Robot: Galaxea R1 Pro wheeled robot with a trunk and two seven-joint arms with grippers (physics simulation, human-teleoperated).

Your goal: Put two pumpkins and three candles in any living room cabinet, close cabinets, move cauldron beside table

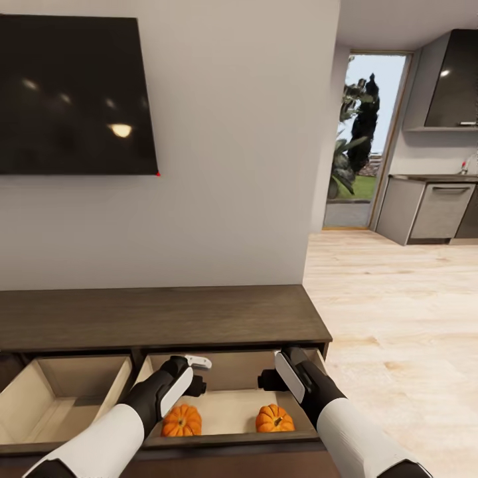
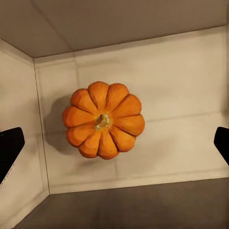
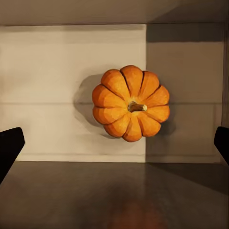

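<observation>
Head view: both pumpkins (image 1: 181,421) (image 1: 274,419) are lying in the cabinet (image 1: 159,318)'s open right drawer | left end effector (image 2: 114,148) and right end effector (image 3: 114,145) are hovering released, empty | pumpkins probably light, rigid, ribbed; gripping across the flanks likely suits.

Dark television (image 1: 73,96) on pale wall (image 1: 232,166); light wood floor (image 1: 398,299).

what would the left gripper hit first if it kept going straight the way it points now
Most likely the pumpkin lying on the drawer floor, centred between the open left gripper fingers; depth is hard to judge.
</observation>
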